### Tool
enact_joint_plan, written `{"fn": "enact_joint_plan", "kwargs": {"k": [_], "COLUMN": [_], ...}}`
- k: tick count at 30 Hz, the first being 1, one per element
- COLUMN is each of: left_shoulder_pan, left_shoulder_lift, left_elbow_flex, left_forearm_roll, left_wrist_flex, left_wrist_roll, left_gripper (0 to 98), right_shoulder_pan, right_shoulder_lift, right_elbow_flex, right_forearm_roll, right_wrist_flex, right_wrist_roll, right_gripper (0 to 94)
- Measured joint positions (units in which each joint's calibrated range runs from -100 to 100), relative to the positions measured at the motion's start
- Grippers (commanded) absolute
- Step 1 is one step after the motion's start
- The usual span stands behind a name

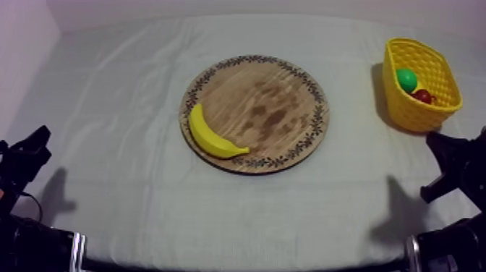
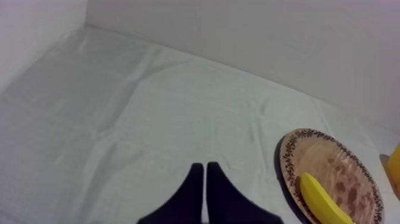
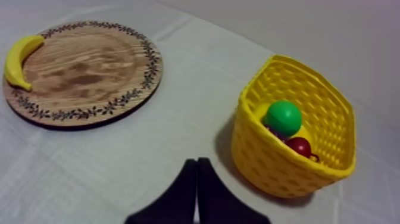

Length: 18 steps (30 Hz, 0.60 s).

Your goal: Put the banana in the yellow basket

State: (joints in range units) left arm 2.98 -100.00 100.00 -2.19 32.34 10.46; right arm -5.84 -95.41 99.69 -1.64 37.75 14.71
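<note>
**On the board's edge, a banana lies between two idle arms**

In the middle of the grey-white cloth (image 1: 123,108), the round wooden board (image 1: 264,108) carries the banana (image 1: 213,136), which lies on its side along the patterned rim at the board's near left edge. Nothing is touching it. The yellow basket (image 1: 408,112) stands well apart from the board at the far right of the cloth. It holds a green round fruit (image 1: 406,79) and a small red fruit (image 1: 423,95) side by side. The left gripper (image 2: 205,170) sits low at the left, over bare cloth with the board off to one side. Its black fingers (image 2: 191,193) are pressed together in a narrow wedge with nothing between them. The right gripper (image 3: 197,164) sits low at the right, over the cloth just in front of the basket, its fingers (image 3: 187,187) likewise closed flat on nothing
</note>
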Motion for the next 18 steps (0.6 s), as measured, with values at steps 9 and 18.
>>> {"fn": "enact_joint_plan", "kwargs": {"k": [9,18], "left_shoulder_pan": [0.0,0.0], "left_shoulder_lift": [0.0,0.0], "left_elbow_flex": [0.0,0.0], "left_forearm_roll": [0.0,0.0], "left_wrist_flex": [0.0,0.0], "left_wrist_roll": [0.0,0.0], "left_gripper": [0.1,0.1], "right_shoulder_pan": [1.1,2.1], "right_shoulder_lift": [9.2,26.2], "right_elbow_flex": [-7.8,-28.0], "right_forearm_roll": [-5.9,-10.2], "right_wrist_flex": [-3.8,1.5], "right_wrist_roll": [6.5,7.2], "right_gripper": [0.2,0.2]}}
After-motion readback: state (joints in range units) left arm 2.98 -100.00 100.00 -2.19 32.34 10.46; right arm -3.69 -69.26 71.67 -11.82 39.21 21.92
